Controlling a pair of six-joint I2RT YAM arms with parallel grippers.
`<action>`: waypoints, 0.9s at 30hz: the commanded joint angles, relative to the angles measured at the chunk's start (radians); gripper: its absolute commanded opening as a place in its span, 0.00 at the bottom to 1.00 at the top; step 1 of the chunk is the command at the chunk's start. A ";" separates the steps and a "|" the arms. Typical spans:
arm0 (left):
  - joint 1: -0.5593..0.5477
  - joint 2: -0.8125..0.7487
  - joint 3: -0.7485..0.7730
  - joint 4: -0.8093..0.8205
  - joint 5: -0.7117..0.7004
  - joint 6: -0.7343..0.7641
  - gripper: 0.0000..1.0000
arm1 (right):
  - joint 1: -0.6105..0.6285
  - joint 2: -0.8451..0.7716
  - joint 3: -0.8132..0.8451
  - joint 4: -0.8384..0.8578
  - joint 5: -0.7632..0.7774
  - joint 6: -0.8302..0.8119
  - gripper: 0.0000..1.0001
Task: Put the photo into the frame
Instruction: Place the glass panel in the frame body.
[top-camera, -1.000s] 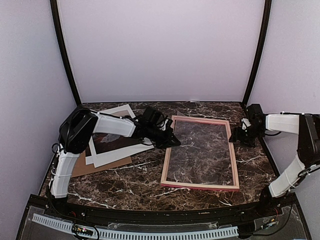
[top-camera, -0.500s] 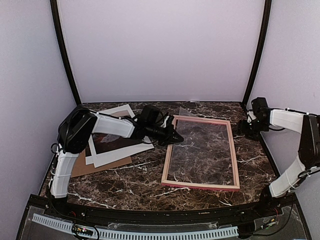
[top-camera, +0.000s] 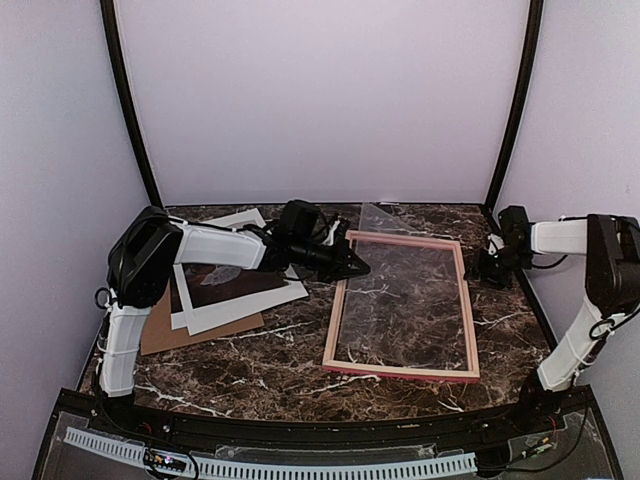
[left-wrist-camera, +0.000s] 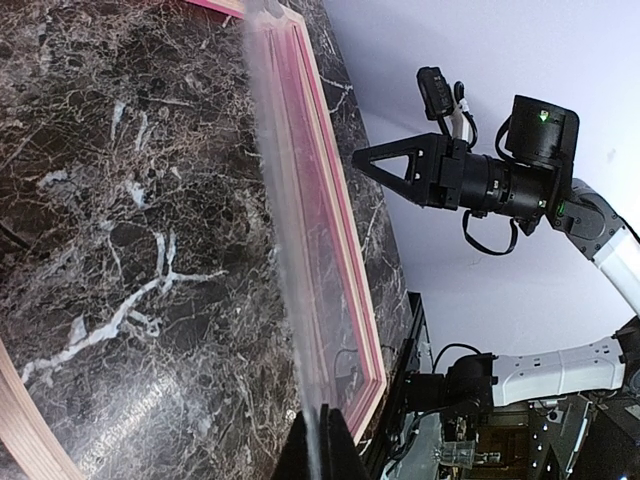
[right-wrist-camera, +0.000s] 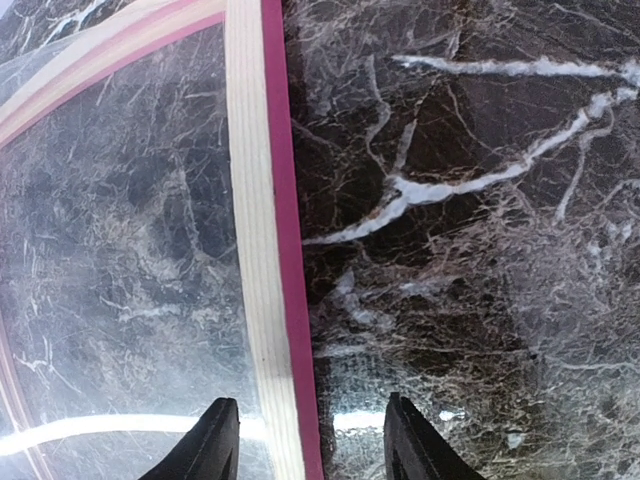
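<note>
Our left claw (top-camera: 352, 268) clamps the sheet (top-camera: 385, 218), tilting it off the frame (top-camera: 400, 372), we judge for the photo (top-camera: 230, 285). Our right claw (right-wrist-camera: 312, 445) gapes empty astride its edge.

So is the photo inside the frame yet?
Not yet. The photo lies out on the left, on brown cardboard, apart from the frame, and only the marble table shows through the frame.
</note>
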 joint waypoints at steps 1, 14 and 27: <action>-0.005 -0.063 0.032 -0.019 -0.017 0.033 0.00 | -0.001 0.020 -0.020 0.046 -0.055 -0.015 0.49; -0.005 -0.068 0.041 -0.023 -0.009 0.023 0.00 | 0.027 0.086 -0.025 0.044 -0.065 -0.038 0.31; -0.004 -0.220 -0.123 0.022 -0.105 -0.036 0.00 | 0.165 0.108 -0.024 0.080 -0.092 -0.044 0.17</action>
